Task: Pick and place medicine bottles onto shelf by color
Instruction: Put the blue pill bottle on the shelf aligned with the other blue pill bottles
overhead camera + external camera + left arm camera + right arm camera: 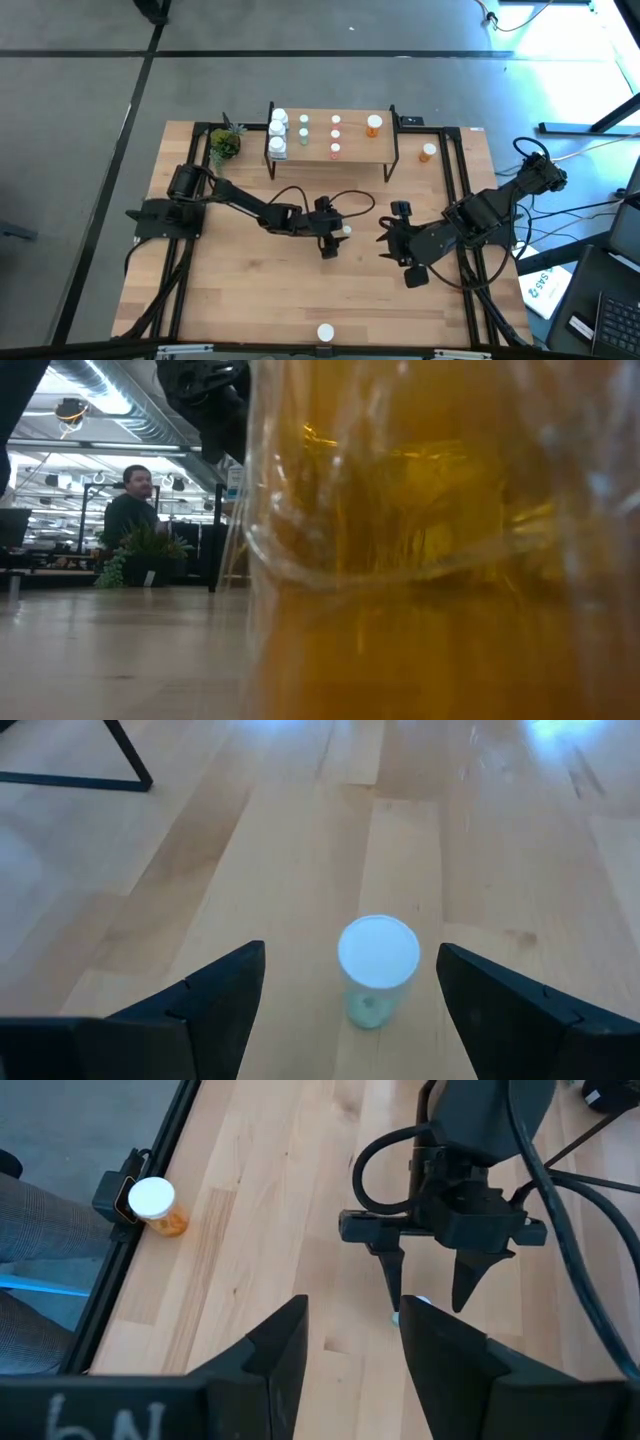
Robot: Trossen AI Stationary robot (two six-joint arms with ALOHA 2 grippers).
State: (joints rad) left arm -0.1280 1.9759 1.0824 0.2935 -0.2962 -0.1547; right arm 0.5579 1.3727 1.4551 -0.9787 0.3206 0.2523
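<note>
My left gripper (350,995) hangs with its dark, wedge-shaped fingers spread wide, either side of a small round pale green bottle (376,982) with a flat white cap, upright on the pale wood-grain worktop (250,870). My right gripper (352,1342) waits nearby, fingers partly apart and empty.

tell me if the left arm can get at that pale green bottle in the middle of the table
Probably yes. The left end effector hangs open right over the pale green bottle, one finger on each side, the bottle upright on bare table with nothing crowding it.
</note>
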